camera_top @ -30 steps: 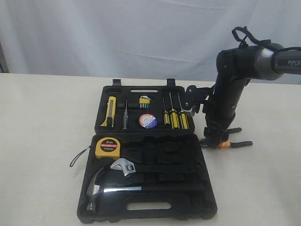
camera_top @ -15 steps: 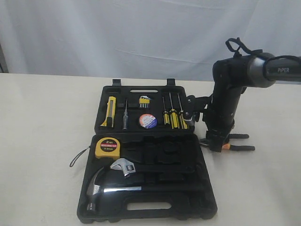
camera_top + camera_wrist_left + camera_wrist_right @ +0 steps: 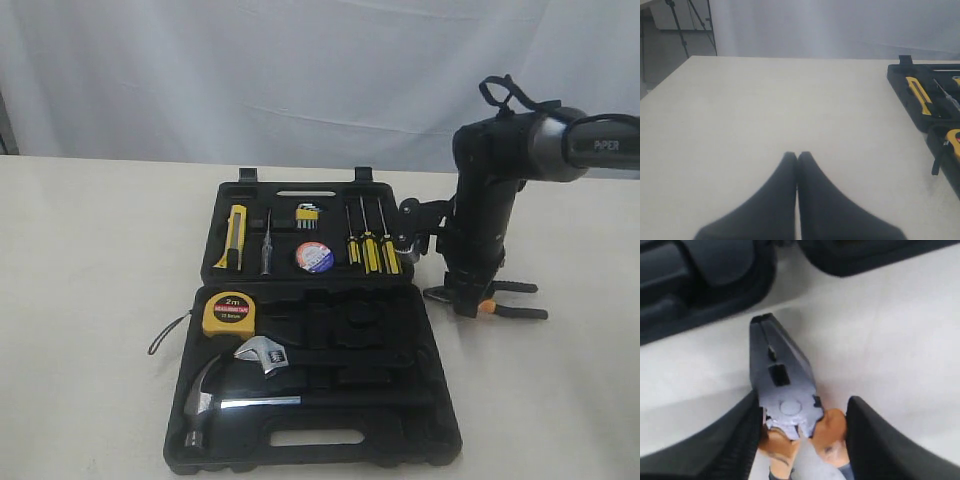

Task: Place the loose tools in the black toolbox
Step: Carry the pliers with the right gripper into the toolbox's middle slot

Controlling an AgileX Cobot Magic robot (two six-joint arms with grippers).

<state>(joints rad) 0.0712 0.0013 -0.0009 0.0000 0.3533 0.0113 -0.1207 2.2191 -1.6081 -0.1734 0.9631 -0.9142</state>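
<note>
The black toolbox (image 3: 440,430) lies open on the table. Its far half holds the yellow-black utility knife (image 3: 233,236) and the black tape roll (image 3: 314,257); the yellow tape measure (image 3: 230,312) sits in its near half. The orange-handled pliers (image 3: 520,312) lie on the table just right of the box. My right gripper (image 3: 465,300) points down over them. In the right wrist view its fingers (image 3: 735,440) press both orange handles just behind the grey pliers head (image 3: 782,385). My left gripper (image 3: 797,155) is shut and empty above bare table, left of the box; the exterior view does not show it.
A steel claw hammer (image 3: 215,395) and an adjustable wrench (image 3: 262,355) rest in the near half. Three screwdrivers (image 3: 370,245) and hex keys (image 3: 307,214) fill the far half. The toolbox edge (image 3: 700,285) is close beyond the pliers. A white curtain hangs behind the table.
My right arm has shifted slightly to the right and settled lower over the pliers; the pliers' handles have swung a little with it. The left gripper's earlier state is not shown.
</note>
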